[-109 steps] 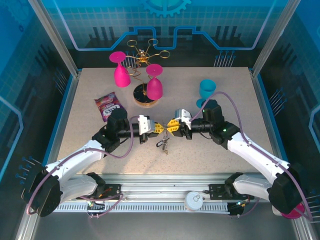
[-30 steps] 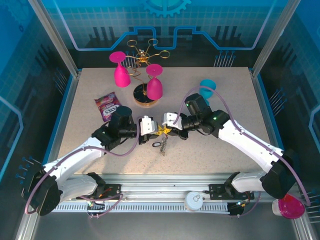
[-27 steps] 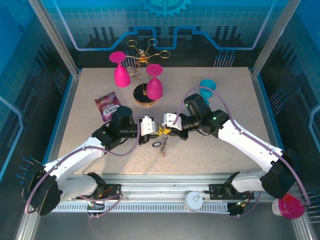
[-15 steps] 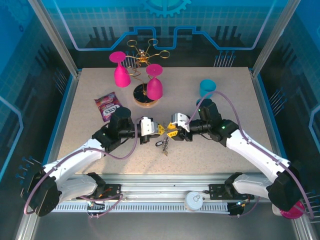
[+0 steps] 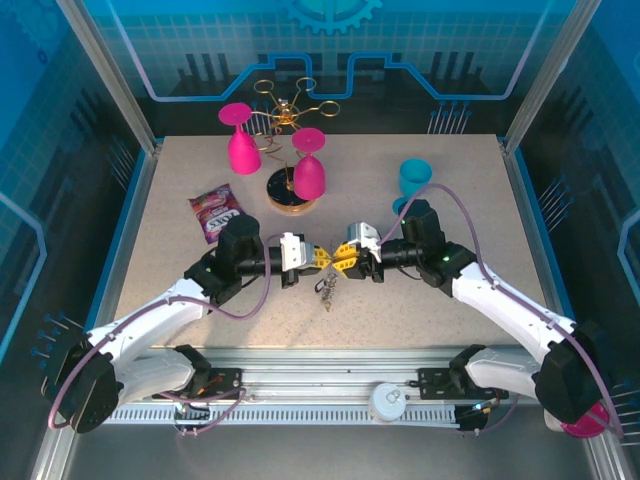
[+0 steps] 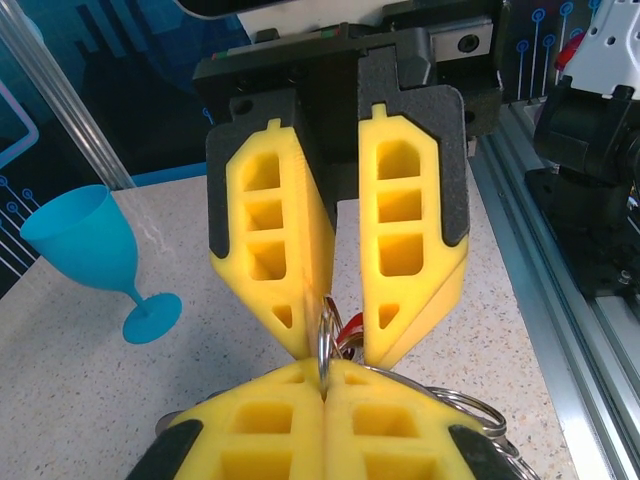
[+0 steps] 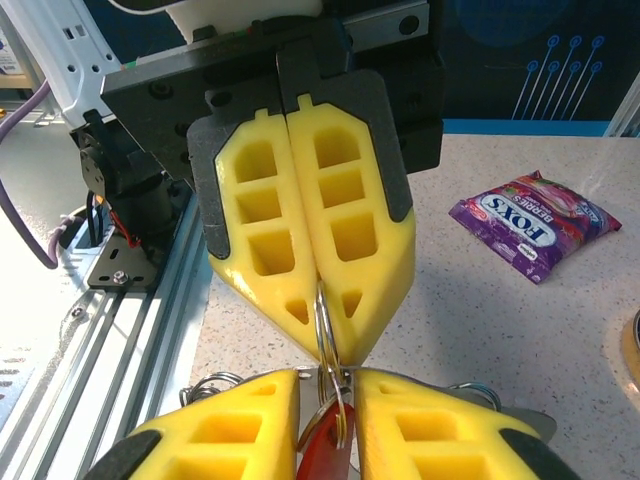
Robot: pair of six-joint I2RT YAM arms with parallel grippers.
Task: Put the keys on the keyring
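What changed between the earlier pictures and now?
The right gripper opened, drew back a little rightward, and is now part open beside the thin silvery metal ring, tip to tip with the left gripper. The left gripper held that ring throughout, small silvery keys hanging below. The rest stayed.

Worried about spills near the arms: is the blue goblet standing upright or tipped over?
Upright: the blue goblet stands on its round foot, mouth facing up.
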